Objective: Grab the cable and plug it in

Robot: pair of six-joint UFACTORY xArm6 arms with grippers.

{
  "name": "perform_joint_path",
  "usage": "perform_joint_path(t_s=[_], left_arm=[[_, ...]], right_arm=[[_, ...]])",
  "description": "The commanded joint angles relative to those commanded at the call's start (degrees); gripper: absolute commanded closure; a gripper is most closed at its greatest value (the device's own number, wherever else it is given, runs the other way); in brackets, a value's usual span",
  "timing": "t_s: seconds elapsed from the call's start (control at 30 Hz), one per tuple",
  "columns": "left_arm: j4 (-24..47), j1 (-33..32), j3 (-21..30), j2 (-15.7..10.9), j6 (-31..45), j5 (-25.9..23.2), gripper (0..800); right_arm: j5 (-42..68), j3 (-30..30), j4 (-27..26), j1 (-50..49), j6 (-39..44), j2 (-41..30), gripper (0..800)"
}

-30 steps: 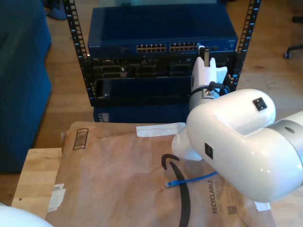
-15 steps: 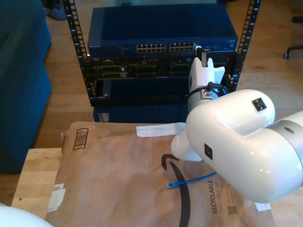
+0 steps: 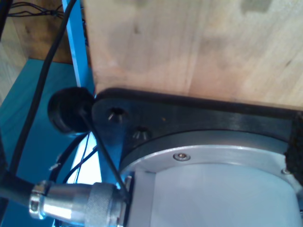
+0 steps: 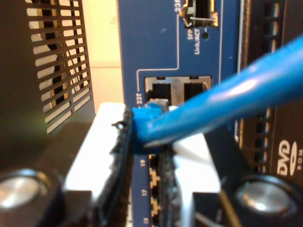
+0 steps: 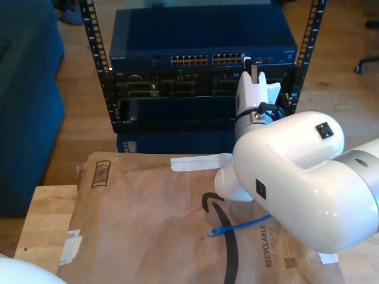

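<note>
Wooden floor lies behind a rack holding a blue network switch (image 5: 201, 41), with a brown paper sheet (image 5: 154, 219) spread over the table in front. The cable (image 4: 222, 101) has its blue-booted plug pinched between the pads of my second gripper (image 4: 144, 142), whose jaws stand narrow on it, just in front of the switch port (image 4: 161, 92) marked 23T. The cord's other end (image 5: 219, 228) lies loose on the paper. My first gripper stands open; its camera faces a wooden board (image 3: 189, 42).
</note>
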Motion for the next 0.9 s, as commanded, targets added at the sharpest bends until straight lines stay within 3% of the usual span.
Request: perform_joint_path(t_s=[0.9], left_arm=[[0.0,0.0,0.0,-0.09,0.0,0.0,0]], right_arm=[[0.0,-0.88,-0.09,-0.53,0.0,1.05,800]])
